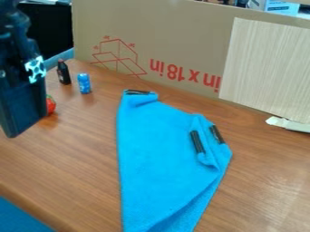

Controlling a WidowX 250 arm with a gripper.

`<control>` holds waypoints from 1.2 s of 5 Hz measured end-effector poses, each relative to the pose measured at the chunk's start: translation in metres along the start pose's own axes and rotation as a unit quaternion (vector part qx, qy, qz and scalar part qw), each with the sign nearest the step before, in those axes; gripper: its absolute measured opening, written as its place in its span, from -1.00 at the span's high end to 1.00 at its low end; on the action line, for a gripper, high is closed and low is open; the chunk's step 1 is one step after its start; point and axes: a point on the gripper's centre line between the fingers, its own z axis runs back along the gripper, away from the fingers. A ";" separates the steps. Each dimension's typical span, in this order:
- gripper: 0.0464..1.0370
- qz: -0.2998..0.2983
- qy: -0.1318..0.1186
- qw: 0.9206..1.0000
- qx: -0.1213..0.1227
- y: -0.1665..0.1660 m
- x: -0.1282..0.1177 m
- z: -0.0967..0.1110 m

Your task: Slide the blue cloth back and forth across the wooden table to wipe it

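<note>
Bright blue terry-like cloth (163,163) lies on the wood-grained table (266,181), in the middle and running off toward the near side. It is roughly kite-shaped, soft and matte, with a loose fold along its lower right and a crumpled flap at its upper right. One black strip (138,92) sits at the far corner; a second black strip (196,142) and a third black strip (216,134) lie side by side on the flap. They look stiff against the limp fabric, perhaps put there to mark the corners or make them easier to grip.

To the left of the cloth, well apart from it, hangs a black part of the robot's arm (18,118), smooth and angular. The gripper is out of view, and I cannot tell whether it is open or closed, or whether it holds anything. Nearest the arm is a glossy red strawberry (50,105), partly hidden behind it; whether they touch, I can't tell. Farther back stand a small dark bottle (63,72) and a blue can (84,84), upright and near each other, seemingly set aside from the cloth.

Behind everything, a brown cardboard sheet (181,45) stands upright, probably as a screen, with a pale wood-patterned panel (266,72) against it.
</note>
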 end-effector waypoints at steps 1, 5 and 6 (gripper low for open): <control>-0.92 0.003 0.001 1.000 0.002 0.000 0.000 -0.003; -0.92 0.142 -0.135 0.978 0.074 0.000 0.108 -0.173; -0.92 0.176 -0.131 0.974 0.061 0.004 0.131 -0.175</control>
